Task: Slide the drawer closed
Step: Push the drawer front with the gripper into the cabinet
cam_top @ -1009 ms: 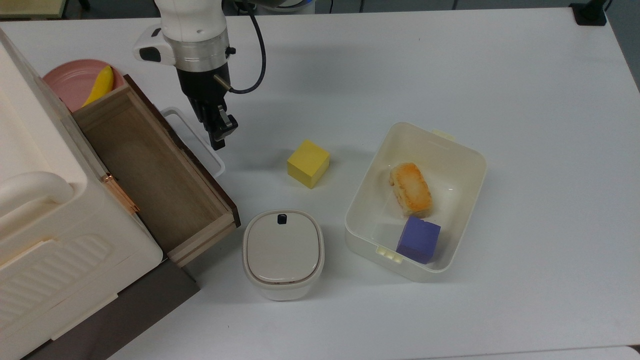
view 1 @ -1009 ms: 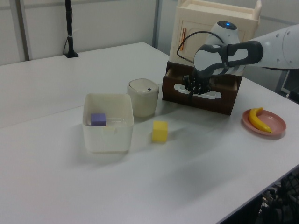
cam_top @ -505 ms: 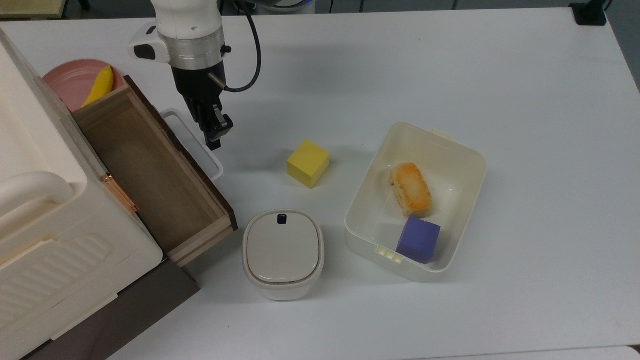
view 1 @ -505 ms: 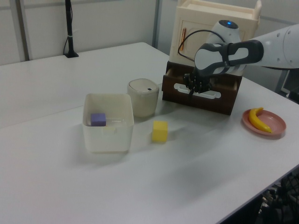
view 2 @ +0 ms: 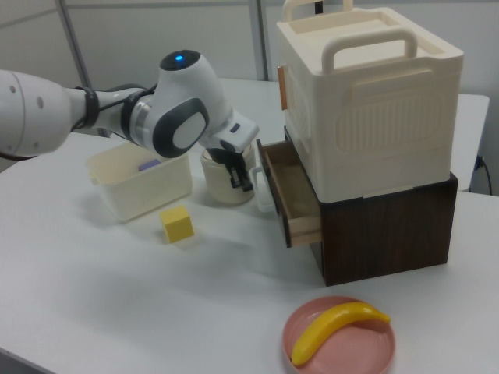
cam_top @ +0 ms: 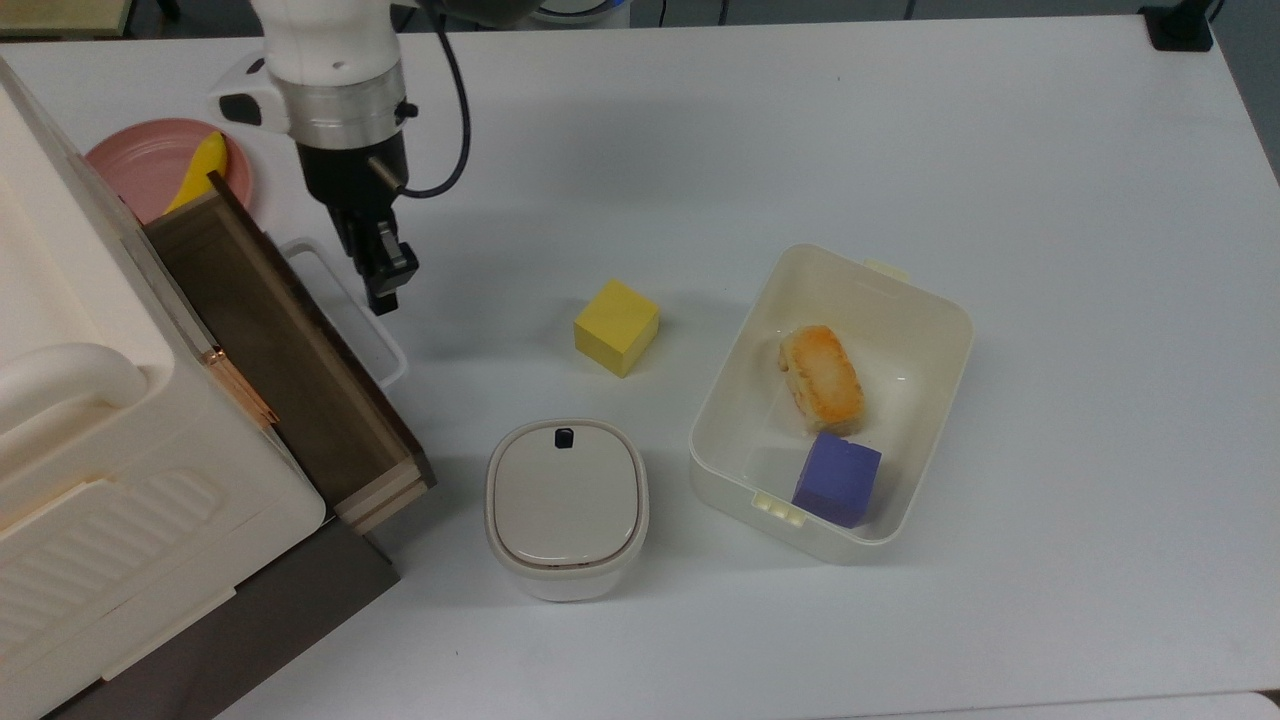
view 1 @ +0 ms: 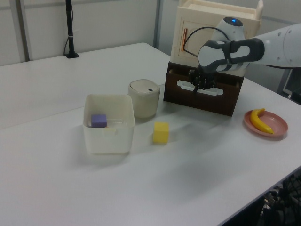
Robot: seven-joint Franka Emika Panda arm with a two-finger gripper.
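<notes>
Beside the black, matt gripper (cam_top: 383,288), the drawer (cam_top: 290,350) shows pale raw-looking wood inside, a dark brown front and a glossy white plastic handle (cam_top: 345,310). The cabinet (cam_top: 90,440) above looks smooth cream plastic.

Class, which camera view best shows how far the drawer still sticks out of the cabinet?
The top view: the drawer shows its open length from above. The right view shows its side and inside; the left view shows its dark front, hiding depth.

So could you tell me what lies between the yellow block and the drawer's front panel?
In the top view, the gripper and the white handle lie between the yellow block and the drawer.
</notes>
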